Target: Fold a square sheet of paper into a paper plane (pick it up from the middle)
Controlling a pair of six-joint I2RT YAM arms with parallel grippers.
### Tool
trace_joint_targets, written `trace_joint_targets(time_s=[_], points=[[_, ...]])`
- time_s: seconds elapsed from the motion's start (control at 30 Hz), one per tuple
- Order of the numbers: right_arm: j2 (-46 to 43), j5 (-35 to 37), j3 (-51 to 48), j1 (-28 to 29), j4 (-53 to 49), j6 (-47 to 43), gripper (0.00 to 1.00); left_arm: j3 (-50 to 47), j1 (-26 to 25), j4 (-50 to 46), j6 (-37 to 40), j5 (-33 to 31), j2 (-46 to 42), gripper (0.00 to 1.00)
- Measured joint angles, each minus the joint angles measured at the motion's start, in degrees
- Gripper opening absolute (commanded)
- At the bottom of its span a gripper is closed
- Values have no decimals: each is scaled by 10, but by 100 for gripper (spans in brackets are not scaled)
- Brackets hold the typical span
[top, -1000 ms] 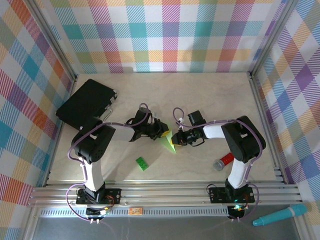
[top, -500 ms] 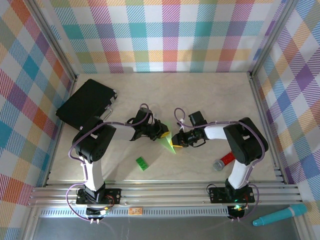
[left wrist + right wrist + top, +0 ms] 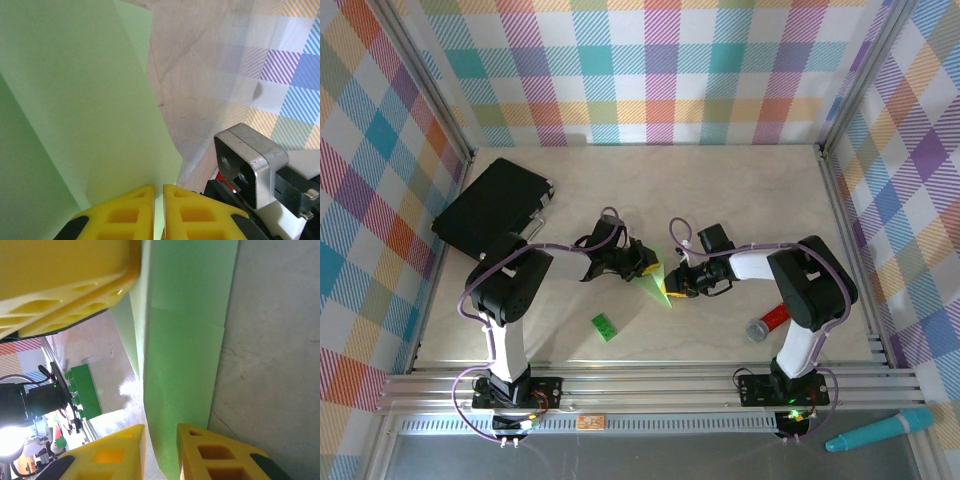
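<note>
The pale-green sheet of paper (image 3: pixel 661 279), folded into a narrow pointed wedge, hangs just above the table between my two grippers. My left gripper (image 3: pixel 644 263) is shut on its upper edge; in the left wrist view the paper (image 3: pixel 90 100) runs into the thin slit between the yellow fingertips (image 3: pixel 159 192). My right gripper (image 3: pixel 673 288) is at the wedge's lower right. Its jaws (image 3: pixel 161 435) stand slightly apart around the paper's folded edge (image 3: pixel 180 370), with a visible gap on the left side. The left gripper's yellow fingers (image 3: pixel 65 280) show at the top of the right wrist view.
A small bright-green toy brick (image 3: pixel 605 327) lies near the front, left of centre. A black case (image 3: pixel 495 205) sits at the back left, and a red-and-silver cylinder (image 3: pixel 767 323) by the right arm. Plaid walls close in the table.
My right gripper's jaws have parted from the paper and it has shifted slightly toward the front. My left gripper keeps its hold in place.
</note>
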Motion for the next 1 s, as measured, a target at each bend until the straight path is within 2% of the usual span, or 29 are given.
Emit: trace_joint_targets(time_s=[0.2, 0.7, 1.0], points=[[5, 3, 0, 0, -3, 0, 24, 4, 0, 0, 0, 1, 1, 15], [13, 7, 0, 0, -4, 5, 14, 4, -1, -3, 1, -1, 2, 20], [15, 5, -6, -4, 8, 18, 10, 4, -1, -27, 13, -18, -27, 18]])
